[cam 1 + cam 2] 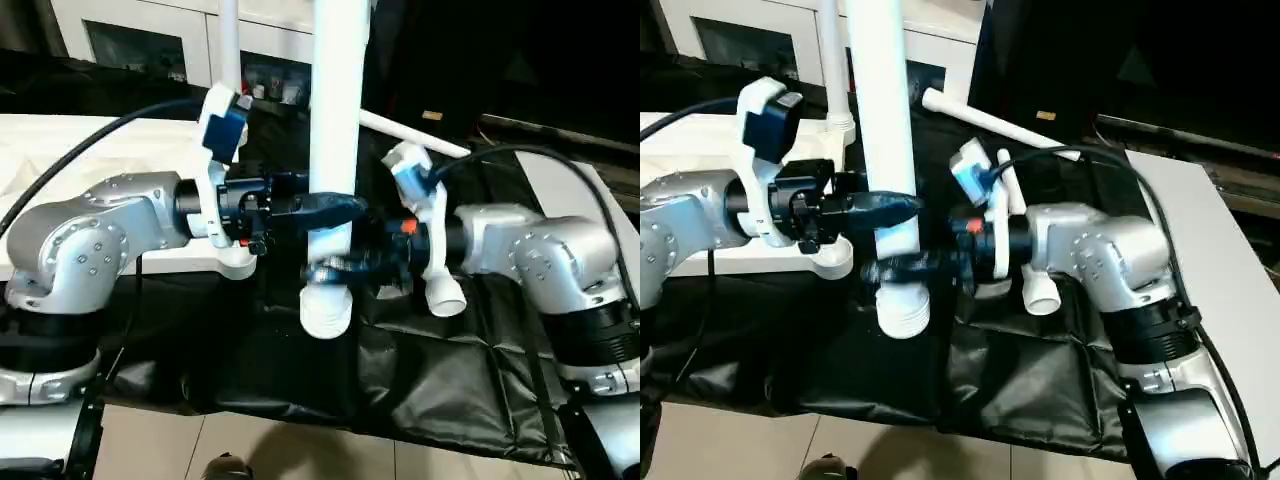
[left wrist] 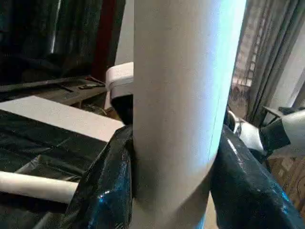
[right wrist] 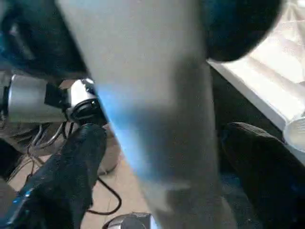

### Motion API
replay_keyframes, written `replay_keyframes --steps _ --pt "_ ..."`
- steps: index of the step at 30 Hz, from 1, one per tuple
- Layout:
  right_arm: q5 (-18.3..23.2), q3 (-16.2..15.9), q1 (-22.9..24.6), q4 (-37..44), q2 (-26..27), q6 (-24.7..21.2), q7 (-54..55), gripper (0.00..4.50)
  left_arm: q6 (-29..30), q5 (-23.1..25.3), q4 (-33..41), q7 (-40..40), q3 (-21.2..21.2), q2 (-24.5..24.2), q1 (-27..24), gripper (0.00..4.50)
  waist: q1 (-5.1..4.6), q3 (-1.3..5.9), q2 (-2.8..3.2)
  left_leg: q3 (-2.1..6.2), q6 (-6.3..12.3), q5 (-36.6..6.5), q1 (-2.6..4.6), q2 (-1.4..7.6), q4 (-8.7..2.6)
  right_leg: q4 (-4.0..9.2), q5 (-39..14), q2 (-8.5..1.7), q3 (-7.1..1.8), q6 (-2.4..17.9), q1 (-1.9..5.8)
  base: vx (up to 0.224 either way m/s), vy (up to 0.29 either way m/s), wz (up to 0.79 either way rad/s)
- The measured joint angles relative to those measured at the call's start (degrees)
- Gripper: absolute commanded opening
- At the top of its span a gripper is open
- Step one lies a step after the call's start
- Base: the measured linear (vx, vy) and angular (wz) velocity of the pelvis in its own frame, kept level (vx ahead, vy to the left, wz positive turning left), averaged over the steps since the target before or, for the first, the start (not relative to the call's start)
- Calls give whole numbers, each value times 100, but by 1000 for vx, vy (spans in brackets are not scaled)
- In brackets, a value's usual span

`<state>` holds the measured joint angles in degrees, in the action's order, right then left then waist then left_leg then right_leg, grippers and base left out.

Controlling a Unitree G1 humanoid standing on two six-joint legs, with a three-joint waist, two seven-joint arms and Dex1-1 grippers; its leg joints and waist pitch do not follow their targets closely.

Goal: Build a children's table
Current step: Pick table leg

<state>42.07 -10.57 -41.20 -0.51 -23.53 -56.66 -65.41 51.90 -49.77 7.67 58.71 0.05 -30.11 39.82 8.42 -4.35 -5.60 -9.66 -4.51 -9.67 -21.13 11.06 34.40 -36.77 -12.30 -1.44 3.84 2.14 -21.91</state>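
Jaws of the left gripper [image 1: 335, 205] are clamped on an upright white leg [image 1: 338, 110] at frame centre, 1 black finger [image 2: 107, 191] pressed to each side. Just below, the right gripper [image 1: 902, 268] has its jaws spread around the same leg near its ribbed lower end, visibly slack. Another leg [image 1: 985, 120] lies on the black-covered counter [image 1: 440, 370], upper right.

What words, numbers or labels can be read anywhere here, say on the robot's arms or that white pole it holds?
None can be read.
The table leg is plain white, with no print.
The left gripper and right gripper are plain black.
A small tan tag in the dark background is too small to read.
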Motion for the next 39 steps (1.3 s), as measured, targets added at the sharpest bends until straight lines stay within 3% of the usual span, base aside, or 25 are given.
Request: replay_keyframes --steps 19,22,24,25,28,32,38,39 --pt "-101 -38 87 28 21 231 -71 230 -110 109 -45 333 -97 -89 0 188 -4 1 -2 0 0 0 0 0 3 -4 6 0 0 11 0 0 0 0" --pt "-210 -39 98 29 101 372 67 220 -110 135 -140 259 -55 -79 -1 188 -8 1 -2 0 0 1 2 0 4 -8 6 0 0 10 -1 0 0 0" --pt "-307 10 112 -4 184 513 252 210 -101 169 -256 57 29 27 1 188 0 1 -1 0 -1 1 1 0 7 -11 6 -1 0 10 -1 0 0 0" --pt "-371 37 113 -25 218 584 346 205 -88 182 -346 -100 72 114 12 223 6 2 -2 0 -2 1 1 0 8 -12 6 -1 0 11 0 0 0 0" --pt "-682 116 111 -190 449 876 870 196 -134 367 -599 -738 203 377 126 258 -3 3 -5 0 -4 3 2 0 14 -18 6 -3 0 11 0 0 0 0" --pt "-1288 7 148 -346 856 1413 1748 186 -207 533 -632 -1780 508 767 175 282 -28 3 -4 0 -11 7 1 1 11 -24 7 -3 1 13 -5 0 0 0" --pt "-1880 -119 176 -434 1325 1927 2675 184 -365 849 -568 -2763 633 1285 104 340 -31 3 -5 0 -10 6 -2 1 10 -20 16 -2 0 30 -5 0 0 0" --pt "-1954 -119 176 -455 1413 1986 2819 184 -367 892 -540 -2847 631 1318 79 315 -34 3 -4 0 -10 7 0 1 10 -21 16 -2 1 30 -5 0 0 0"
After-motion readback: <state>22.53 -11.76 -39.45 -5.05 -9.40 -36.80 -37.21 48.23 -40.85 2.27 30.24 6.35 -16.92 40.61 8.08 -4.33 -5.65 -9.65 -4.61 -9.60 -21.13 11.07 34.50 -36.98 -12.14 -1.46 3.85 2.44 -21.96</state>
